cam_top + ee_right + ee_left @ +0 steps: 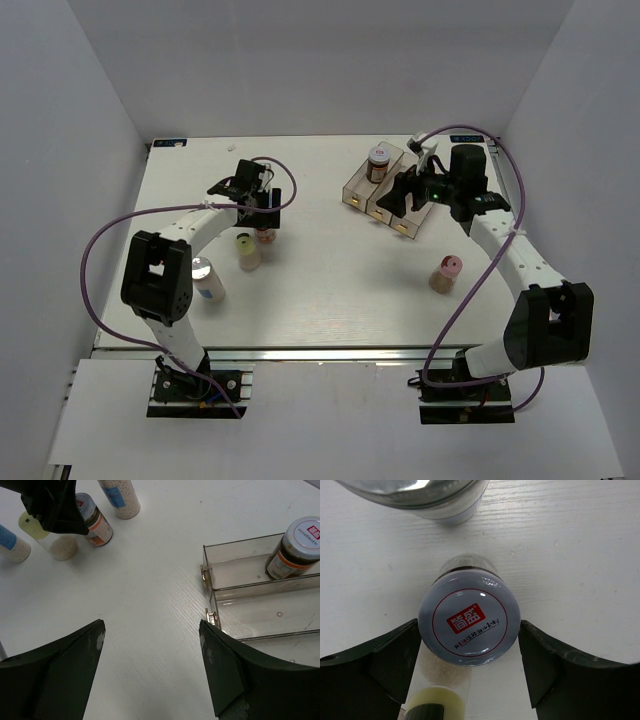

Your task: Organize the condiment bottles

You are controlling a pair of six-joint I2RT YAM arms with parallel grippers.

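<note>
A dark brown bottle with a pale red-marked lid (469,630) stands on the table, and my left gripper (469,625) is open with one finger on each side of that lid. Just beside it is the pale yellow bottle (248,251). A silver-lidded bottle (206,281) stands nearer the left arm, and another white and blue one (120,497) stands beyond the gripper. A second dark brown bottle (295,547) sits in the far slot of the clear tray (240,542). My right gripper (151,625) hangs open and empty near the tray's front. The pink-lidded bottle (446,272) stands alone at the right.
The tray (358,190) lies at the back right with small gold knobs (205,574) on its near ends. Purple cables loop off both arms. White walls close in the table on three sides.
</note>
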